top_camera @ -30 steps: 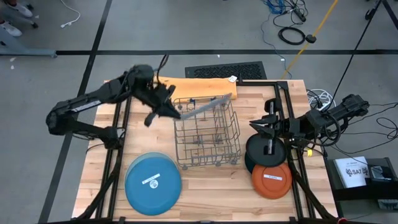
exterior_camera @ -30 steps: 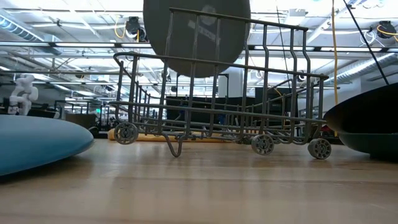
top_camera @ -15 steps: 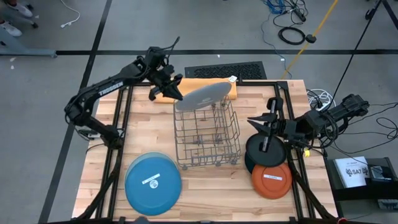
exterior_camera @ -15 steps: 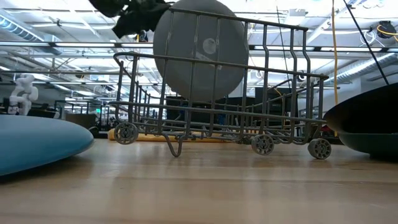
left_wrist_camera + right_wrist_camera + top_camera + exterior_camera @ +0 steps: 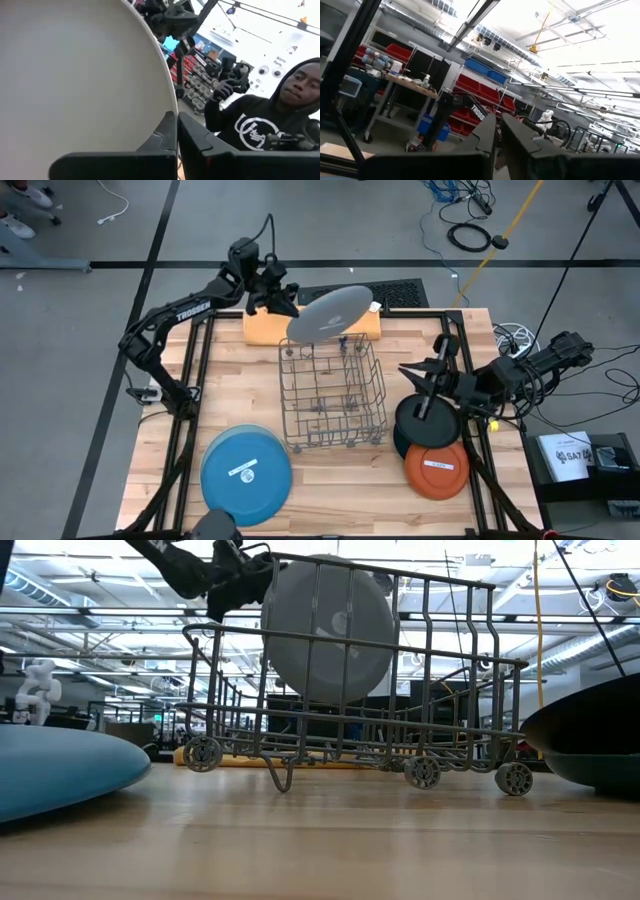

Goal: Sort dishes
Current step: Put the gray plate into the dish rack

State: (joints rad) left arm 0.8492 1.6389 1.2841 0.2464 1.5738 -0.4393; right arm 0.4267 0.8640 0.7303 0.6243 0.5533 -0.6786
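Grey plate [image 5: 332, 313] is up in the air above the far rim of the wire rack [image 5: 333, 392], over the near edge of the orange cloth [image 5: 262, 327]. From overhead it reads as a narrow ellipse, long axis running across the table, the right end slightly farther back. From table height I see its round face [image 5: 330, 628] almost full on through the rack wires, so it is tipped close to upright, face toward the front of the table. A pale round mark sits on the face; I cannot read it.

My left hand [image 5: 283, 301] is pinched shut on the plate's left edge. In the left wrist view both fingers [image 5: 167, 137] lie together against the pale rim [image 5: 75, 75]. White lettering "TROSSEN" shows along the left arm [image 5: 190, 311] from above.

Blue plate [image 5: 246, 469] lies flat at the front left of the table [image 5: 340, 490], with a white sticker [image 5: 243, 471] on top; text too small to read. At front right the orange plate [image 5: 437, 469] lies flat, also with a white sticker, partly covered by the black plate [image 5: 420, 423] just behind it.

My right hand [image 5: 423, 375] hangs over the black plate, fingers nearly together, holding nothing I can see.

A person in a dark hooded top [image 5: 265, 130] with a white chest logo shows beyond the table in the left wrist view.
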